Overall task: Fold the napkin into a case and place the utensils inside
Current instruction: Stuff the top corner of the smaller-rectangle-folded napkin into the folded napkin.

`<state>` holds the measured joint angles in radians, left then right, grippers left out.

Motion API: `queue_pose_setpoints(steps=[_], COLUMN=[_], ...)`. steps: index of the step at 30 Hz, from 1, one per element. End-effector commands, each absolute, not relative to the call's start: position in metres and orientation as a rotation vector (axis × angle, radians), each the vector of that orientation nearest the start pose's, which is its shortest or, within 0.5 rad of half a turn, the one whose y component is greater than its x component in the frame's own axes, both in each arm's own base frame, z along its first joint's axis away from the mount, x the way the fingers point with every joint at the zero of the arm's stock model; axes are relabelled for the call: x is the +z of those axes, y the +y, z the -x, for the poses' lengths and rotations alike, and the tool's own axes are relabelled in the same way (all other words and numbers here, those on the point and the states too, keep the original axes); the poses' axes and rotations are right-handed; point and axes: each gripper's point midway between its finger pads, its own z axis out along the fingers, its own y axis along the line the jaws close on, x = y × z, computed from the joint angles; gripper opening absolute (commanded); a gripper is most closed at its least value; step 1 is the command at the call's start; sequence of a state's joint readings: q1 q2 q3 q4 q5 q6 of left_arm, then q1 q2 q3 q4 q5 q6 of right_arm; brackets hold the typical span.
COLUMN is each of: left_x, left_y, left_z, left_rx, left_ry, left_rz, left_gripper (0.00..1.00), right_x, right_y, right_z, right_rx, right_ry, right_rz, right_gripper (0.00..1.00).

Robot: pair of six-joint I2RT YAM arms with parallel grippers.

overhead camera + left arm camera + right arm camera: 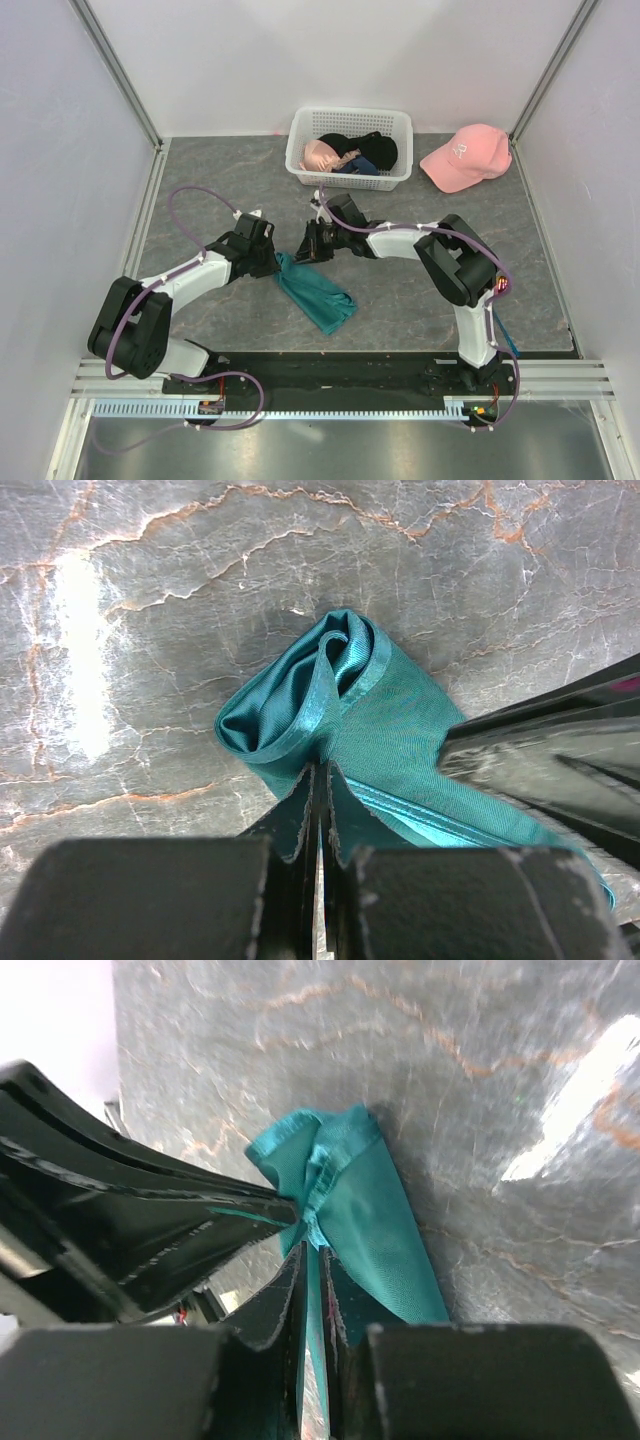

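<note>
The teal-green napkin (320, 297) lies bunched into a long crumpled strip on the marble table, running from upper left to lower right. Both grippers meet at its upper-left end. My left gripper (277, 262) is shut on a gathered fold of the napkin (390, 715), its jaws (322, 772) pressed together at the cloth. Coming in from the right, my right gripper (304, 250) pinches the same end, and a thin layer of napkin (375, 1210) fills the narrow slit between its fingertips (313, 1252). The utensils are in view at the right edge of the table, partly behind my right arm.
A white lattice basket (350, 114) holding black and pink garments (355, 152) stands at the back centre. A pink cap (465, 156) lies to its right. White walls enclose the table on three sides.
</note>
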<state>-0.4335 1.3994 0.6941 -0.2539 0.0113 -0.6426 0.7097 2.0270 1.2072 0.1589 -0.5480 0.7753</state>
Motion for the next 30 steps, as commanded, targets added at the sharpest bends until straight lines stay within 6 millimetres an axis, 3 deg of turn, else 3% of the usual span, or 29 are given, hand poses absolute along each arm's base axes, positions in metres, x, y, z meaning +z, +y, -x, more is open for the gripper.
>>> queue_pose_setpoints(steps=[1, 6, 9, 12, 19, 25, 30], left_x=[0.057, 0.056, 0.051, 0.046, 0.046, 0.051, 0.052], left_y=[-0.169, -0.173, -0.176, -0.178, -0.179, -0.176, -0.175], left_z=[-0.287, -0.288, -0.288, -0.289, -0.296, -0.294, -0.293], left_rx=[-0.505, -0.523, -0.531, -0.529, -0.512, -0.492, -0.488], left_ry=[2.52, 2.522, 2.536, 2.55, 2.548, 2.548, 2.552], left_rz=[0.213, 0.223, 0.231, 0.223, 0.204, 0.185, 0.186], left_gripper=[0.02, 0.02, 0.02, 0.02, 0.02, 0.02, 0.02], right_x=[0.042, 0.033, 0.015, 0.026, 0.06, 0.047, 0.039], right_y=[0.416, 0.435, 0.447, 0.453, 0.434, 0.412, 0.414], right_z=[-0.285, -0.275, -0.272, -0.276, -0.292, -0.292, -0.288], right_rx=[1.322, 1.346, 1.343, 1.381, 1.35, 1.261, 1.274], right_ry=[2.528, 2.532, 2.561, 2.533, 2.468, 2.516, 2.525], right_rz=[0.302, 0.32, 0.315, 0.297, 0.267, 0.259, 0.246], right_gripper=[0.14, 0.12, 0.11, 0.1, 0.12, 0.13, 0.12])
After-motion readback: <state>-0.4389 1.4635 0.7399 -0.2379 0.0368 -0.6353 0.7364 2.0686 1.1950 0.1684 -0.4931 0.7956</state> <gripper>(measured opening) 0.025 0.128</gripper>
